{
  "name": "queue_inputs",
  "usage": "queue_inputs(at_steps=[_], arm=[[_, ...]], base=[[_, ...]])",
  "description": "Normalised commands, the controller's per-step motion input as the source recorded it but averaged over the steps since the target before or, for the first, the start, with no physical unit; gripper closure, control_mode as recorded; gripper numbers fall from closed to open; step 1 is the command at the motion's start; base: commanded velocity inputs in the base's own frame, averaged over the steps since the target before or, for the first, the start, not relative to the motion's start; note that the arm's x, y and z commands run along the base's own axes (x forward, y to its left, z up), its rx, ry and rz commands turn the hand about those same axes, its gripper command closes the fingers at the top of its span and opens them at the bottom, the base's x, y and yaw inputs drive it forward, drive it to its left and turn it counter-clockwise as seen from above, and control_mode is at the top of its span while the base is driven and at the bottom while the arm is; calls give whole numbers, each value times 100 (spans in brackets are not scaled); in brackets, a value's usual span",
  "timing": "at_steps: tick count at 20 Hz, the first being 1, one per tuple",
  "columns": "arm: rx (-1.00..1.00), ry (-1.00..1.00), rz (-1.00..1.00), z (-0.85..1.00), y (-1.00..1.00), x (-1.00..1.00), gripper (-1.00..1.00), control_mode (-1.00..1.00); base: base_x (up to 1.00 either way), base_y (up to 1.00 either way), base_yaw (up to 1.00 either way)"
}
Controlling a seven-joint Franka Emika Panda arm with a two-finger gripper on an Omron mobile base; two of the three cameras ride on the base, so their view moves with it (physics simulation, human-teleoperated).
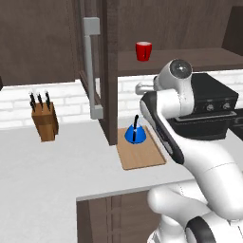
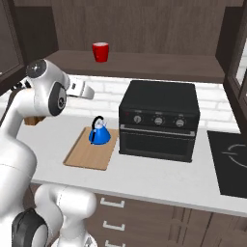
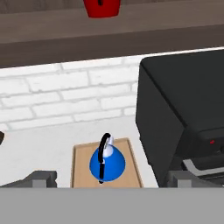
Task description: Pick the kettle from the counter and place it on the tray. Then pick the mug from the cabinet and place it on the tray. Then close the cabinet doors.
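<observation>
Clear of the tray's (image 1: 142, 156) near edge, the arm (image 1: 163, 123)

Red mug (image 3: 102, 7) cut by the hand view's top edge, rim out of sight. Near end of the tray (image 3: 131, 164) lost under the bottom band there. Countertop oven (image 1: 213, 111) partly hidden behind the arm in the left base view. Knife block (image 2: 33, 120) mostly hidden behind the arm in the right base view. Cooktop (image 2: 231, 164) cut by the right edge.
</observation>
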Motion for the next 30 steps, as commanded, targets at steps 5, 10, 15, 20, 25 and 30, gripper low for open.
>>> queue_inputs(at_steps=[5, 10, 15, 20, 25, 30], arm=[[1, 0, 0, 22, -5, 5, -100, -100], [0, -1, 0, 73, 0, 18, -100, -100], [0, 0, 0, 76, -6, 45, -100, -100], [0, 0, 0, 42, -7, 47, -100, -100], [0, -4, 0, 1, 0, 40, -100, -100], [0, -1, -1, -2, 0, 40, -100, -100]], base=[[0, 0, 0], [0, 0, 0], [0, 0, 0], [0, 0, 0], [0, 0, 0], [0, 0, 0]])
